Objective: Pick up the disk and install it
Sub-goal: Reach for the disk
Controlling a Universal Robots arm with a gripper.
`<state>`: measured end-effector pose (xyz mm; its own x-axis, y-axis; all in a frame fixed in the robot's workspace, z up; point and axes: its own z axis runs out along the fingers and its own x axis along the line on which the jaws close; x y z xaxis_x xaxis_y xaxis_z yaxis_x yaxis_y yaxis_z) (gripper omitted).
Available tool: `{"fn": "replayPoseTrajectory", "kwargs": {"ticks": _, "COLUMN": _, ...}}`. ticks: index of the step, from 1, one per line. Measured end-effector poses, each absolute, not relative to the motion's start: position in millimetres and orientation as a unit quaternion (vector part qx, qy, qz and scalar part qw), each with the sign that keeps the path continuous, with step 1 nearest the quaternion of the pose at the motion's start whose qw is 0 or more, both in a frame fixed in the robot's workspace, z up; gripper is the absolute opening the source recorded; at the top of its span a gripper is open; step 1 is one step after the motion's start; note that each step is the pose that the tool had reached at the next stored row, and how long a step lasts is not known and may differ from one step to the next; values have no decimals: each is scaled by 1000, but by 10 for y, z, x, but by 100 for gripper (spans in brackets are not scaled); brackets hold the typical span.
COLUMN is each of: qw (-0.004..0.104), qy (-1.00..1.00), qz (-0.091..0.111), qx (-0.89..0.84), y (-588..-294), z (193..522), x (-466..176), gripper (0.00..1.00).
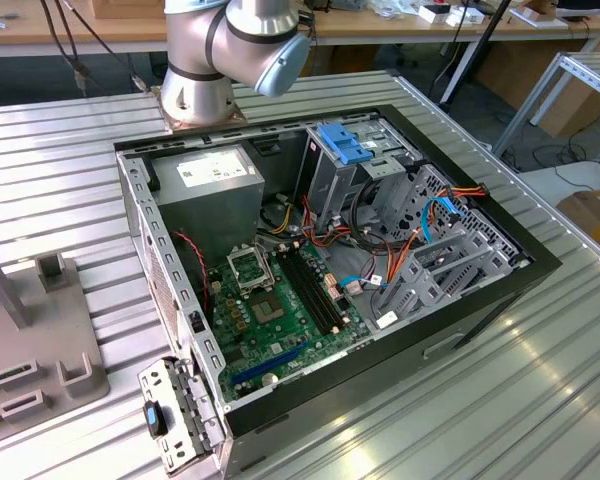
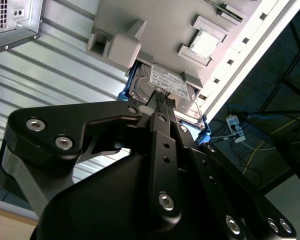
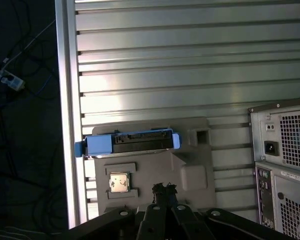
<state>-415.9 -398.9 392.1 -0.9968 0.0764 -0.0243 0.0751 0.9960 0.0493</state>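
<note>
The disk point(image 3: 130, 142) stands on its edge in a slot of the grey fixture tray point(image 3: 190, 170), a dark drive with blue rails and small blue end tabs. The second wrist view shows the disk's point(image 2: 165, 85) labelled face and blue rail ends. My gripper point(image 3: 164, 189) hovers over the tray a short way from the disk, and its fingertips look shut together with nothing between them. In the second wrist view my gripper point(image 2: 157, 104) overlaps the disk's face. The open computer case point(image 1: 330, 250) lies on the ribbed metal table, with a blue latch plate point(image 1: 345, 145) over its drive cage.
A square chip point(image 3: 119, 182) sits in a pocket of the tray beside the disk. The case's rear panel point(image 3: 285, 165) stands close by. The table edge point(image 3: 67, 100) runs just beyond the tray, with floor cables below. The arm's base point(image 1: 205, 90) stands behind the case.
</note>
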Motion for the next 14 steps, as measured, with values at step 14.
{"fn": "replayPoseTrajectory", "kwargs": {"ticks": 14, "qw": 13, "qy": 999, "qz": 24, "qx": 38, "y": -3989, "z": 3921, "x": -4232, "gripper": 11}}
